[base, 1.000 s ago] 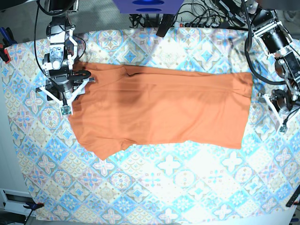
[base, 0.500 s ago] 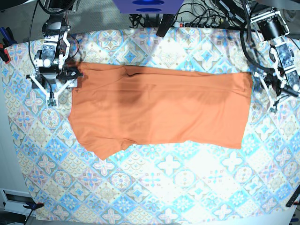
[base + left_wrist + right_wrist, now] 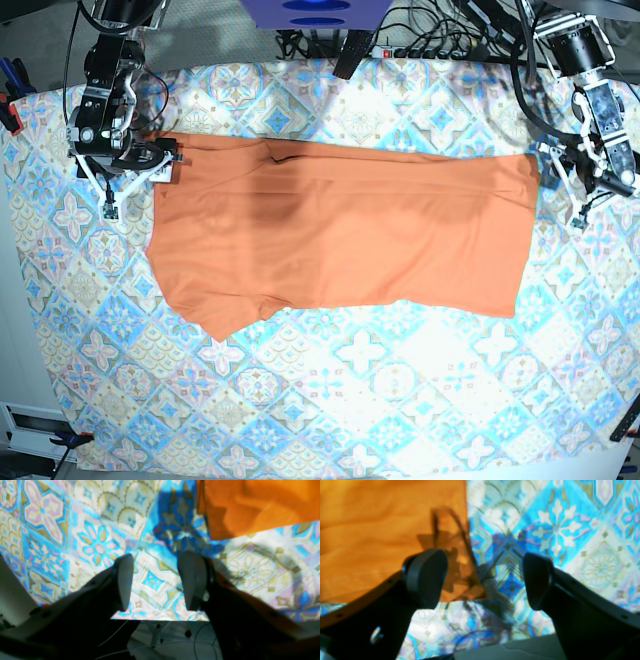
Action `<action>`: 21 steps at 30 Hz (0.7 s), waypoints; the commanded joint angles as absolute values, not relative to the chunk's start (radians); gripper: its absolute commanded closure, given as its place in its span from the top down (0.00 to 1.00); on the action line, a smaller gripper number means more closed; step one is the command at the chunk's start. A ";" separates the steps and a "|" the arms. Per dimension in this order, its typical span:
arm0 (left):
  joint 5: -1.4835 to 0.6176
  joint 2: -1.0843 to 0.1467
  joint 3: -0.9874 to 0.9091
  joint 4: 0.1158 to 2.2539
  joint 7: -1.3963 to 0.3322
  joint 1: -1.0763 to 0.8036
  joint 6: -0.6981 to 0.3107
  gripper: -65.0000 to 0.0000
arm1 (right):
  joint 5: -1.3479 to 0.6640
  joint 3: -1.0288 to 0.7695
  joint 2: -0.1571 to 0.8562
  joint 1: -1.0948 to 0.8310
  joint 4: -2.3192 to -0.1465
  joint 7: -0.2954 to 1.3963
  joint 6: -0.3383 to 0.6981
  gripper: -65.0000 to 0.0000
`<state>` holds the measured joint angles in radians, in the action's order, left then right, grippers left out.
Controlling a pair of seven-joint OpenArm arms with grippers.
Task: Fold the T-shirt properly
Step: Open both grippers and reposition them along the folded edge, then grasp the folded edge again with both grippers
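The T-shirt (image 3: 340, 235) seems folded only once, with more folds left; both end effectors, left (image 3: 156, 582) and right (image 3: 485, 577), are released beside its corners.

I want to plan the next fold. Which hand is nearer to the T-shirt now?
The right hand is slightly nearer: it hangs open right at the T-shirt's far corner on the collar side. The left hand, also open, sits just off the opposite far corner, over the tablecloth.
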<state>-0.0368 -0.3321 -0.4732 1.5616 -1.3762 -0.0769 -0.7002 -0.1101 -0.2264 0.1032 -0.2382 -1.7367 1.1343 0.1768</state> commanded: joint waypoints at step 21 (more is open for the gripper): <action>-0.033 -0.341 -0.440 1.575 -1.343 -0.053 -0.698 0.49 | -0.119 -0.228 0.105 -0.234 -1.547 0.998 0.245 0.74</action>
<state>-0.0364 -0.3237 -0.4343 1.5612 -1.3502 -0.0708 -0.7033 -0.1287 -0.2279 0.1028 -0.2356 -1.5444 0.9943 0.2401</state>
